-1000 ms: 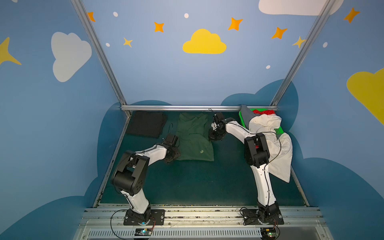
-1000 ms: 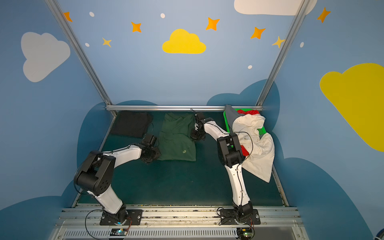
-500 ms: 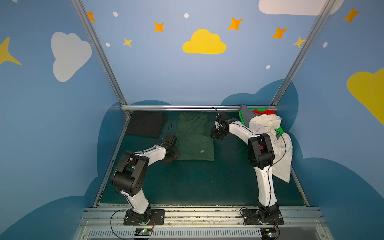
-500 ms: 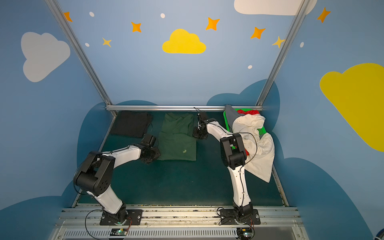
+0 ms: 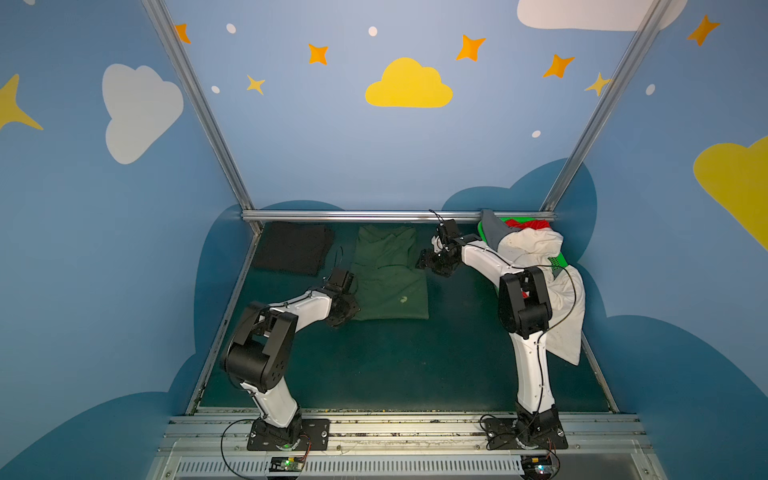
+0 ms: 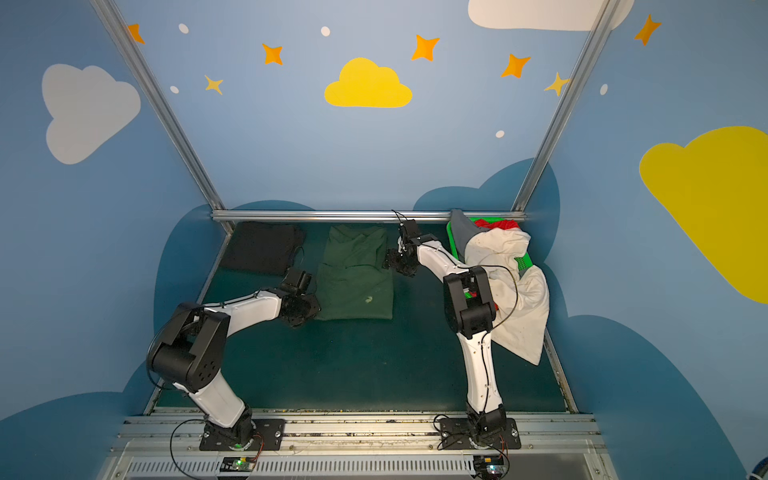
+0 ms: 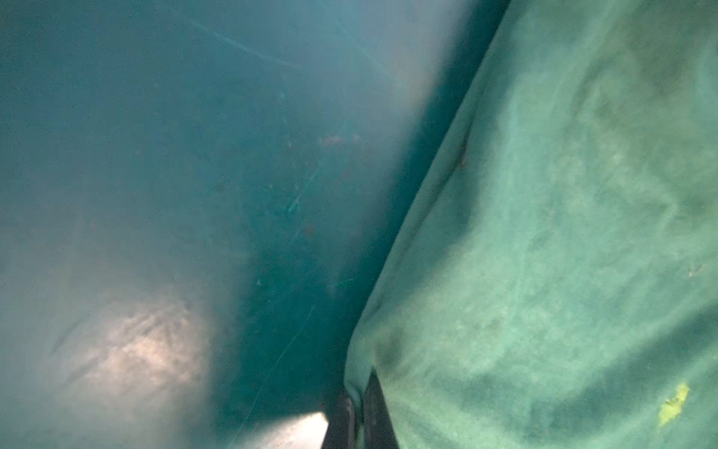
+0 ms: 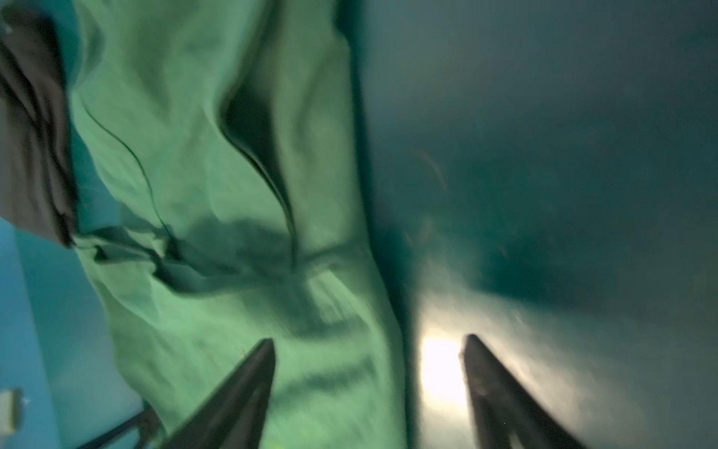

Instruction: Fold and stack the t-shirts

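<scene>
Green tee (image 7: 544,233) corner pinched; left fingers (image 7: 377,421) mostly cropped.

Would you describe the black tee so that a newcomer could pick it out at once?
Follow the metal rail at the back of the table to its left end. In that far left corner lies the black tee, folded flat into a rough square. It is the only black cloth; the green tee to its right is longer.

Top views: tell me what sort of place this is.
Probably a laundry-folding robot cell: left arm and right arm bolted to an aluminium rail, cloud-painted walls, a green mesh basket of clothes, a dark green t-shirt laid out.
</scene>
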Robot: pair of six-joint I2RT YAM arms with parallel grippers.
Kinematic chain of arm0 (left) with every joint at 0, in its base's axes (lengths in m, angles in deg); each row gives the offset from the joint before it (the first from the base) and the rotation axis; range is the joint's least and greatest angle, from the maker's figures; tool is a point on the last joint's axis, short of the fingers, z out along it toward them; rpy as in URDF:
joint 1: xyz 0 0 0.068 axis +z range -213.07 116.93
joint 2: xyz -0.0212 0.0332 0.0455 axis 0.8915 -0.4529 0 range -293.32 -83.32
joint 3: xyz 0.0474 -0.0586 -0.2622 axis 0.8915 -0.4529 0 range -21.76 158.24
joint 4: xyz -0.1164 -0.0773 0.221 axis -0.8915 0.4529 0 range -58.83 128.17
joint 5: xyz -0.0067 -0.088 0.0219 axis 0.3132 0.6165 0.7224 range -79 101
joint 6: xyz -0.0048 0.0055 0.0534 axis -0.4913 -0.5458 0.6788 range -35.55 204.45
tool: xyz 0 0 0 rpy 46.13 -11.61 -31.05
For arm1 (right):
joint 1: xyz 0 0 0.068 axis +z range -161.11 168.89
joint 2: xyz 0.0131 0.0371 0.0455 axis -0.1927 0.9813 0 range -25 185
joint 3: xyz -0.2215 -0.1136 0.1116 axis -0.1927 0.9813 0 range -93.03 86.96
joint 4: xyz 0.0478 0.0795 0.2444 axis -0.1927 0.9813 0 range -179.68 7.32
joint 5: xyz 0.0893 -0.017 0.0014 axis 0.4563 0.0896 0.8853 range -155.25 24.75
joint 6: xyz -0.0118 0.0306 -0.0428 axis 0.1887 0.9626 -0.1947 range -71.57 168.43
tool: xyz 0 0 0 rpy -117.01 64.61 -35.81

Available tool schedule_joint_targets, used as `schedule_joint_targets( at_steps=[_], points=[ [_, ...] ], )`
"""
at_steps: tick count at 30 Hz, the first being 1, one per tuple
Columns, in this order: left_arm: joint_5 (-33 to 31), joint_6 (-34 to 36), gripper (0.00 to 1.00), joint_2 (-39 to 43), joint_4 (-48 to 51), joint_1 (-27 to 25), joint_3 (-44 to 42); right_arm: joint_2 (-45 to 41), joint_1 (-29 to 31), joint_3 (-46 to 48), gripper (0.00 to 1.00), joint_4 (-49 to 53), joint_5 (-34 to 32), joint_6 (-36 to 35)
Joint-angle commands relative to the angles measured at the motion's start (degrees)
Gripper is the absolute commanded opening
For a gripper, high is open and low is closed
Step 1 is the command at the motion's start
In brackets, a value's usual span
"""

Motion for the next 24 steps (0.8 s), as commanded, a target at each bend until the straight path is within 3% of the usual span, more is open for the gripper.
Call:
schedule_joint_targets(
  at_steps=[1,12,24],
  points=[
    [0.8,-0.9,0.04,-2.7,4.2,0.1,-3.6,-8.4,-0.3,7.5,0.79,-0.8,1.6,0.5],
    [8.0,-3.3,0.04,1.7,1.2,0.1,-5.7,-23.3,0.4,39.0,0.78,-15.4,13.6,13.2],
    [11.2,-5.5,0.04,7.2,0.1,0.1,-8.7,-24.2,3.0,48.5,0.69,-25.0,15.9,19.6]
  ],
)
